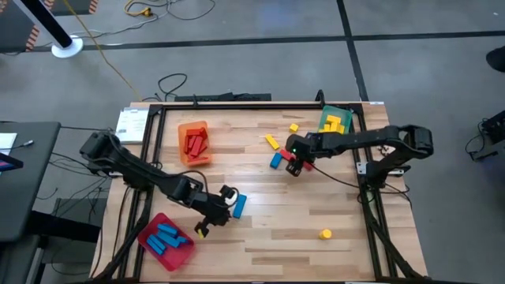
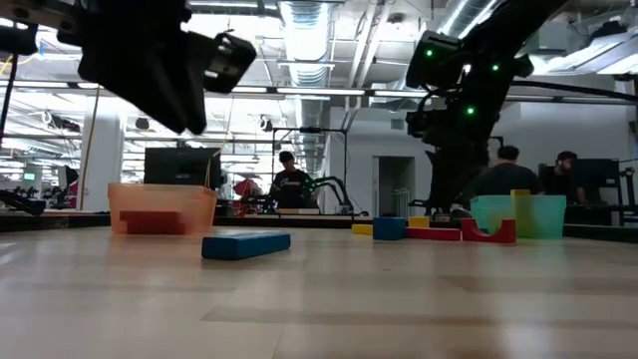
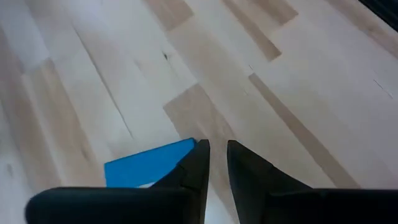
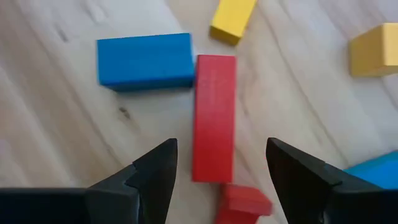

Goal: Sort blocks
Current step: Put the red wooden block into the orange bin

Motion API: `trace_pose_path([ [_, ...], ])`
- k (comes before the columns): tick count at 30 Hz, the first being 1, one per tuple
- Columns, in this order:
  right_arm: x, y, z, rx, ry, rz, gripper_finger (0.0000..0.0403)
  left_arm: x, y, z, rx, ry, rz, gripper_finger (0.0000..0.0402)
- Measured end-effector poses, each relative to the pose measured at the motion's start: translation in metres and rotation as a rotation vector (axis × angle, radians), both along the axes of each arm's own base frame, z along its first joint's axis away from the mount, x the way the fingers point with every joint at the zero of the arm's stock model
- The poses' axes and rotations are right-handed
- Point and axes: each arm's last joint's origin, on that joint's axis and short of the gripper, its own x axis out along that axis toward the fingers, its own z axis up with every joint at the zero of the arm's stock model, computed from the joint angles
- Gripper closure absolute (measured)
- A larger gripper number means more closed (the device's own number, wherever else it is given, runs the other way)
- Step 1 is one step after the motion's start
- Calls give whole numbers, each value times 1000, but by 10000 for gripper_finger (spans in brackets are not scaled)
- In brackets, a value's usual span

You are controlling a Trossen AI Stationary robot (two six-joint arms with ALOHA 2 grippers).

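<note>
My left gripper [image 1: 228,199] [image 3: 217,163] is shut and empty, raised above the table beside a blue bar [image 1: 239,205] [image 3: 148,165] [image 2: 246,244] that lies flat. My right gripper [image 1: 295,164] [image 4: 221,165] is open, pointing down over a loose group of blocks. Its fingers stand on either side of a red bar [image 4: 214,115] that lies flat, with a small red block [image 4: 244,202] at the bar's near end. A blue bar [image 4: 145,60] [image 1: 276,160] and yellow blocks [image 4: 232,18] lie just beyond.
The orange tray [image 1: 183,128] holds red blocks, the red tray [image 1: 150,229] blue ones, the green tray [image 1: 346,112] yellow ones. Loose yellow blocks lie at mid-table [image 1: 271,142], nearer the far edge [image 1: 293,126] and near the front [image 1: 325,233]. People sit in the room behind.
</note>
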Motion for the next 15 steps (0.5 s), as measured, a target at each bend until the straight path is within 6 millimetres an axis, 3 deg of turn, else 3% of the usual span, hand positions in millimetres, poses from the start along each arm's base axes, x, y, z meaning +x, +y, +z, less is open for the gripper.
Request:
trace_pose_path([
  [6,-3,-15,0,10,-3,-16,142,2,-5,-3,-67,21,-5,296],
  [15,-2,-15,1,57,-28,25,142,2,-8,-2,-151,40,-40,219],
])
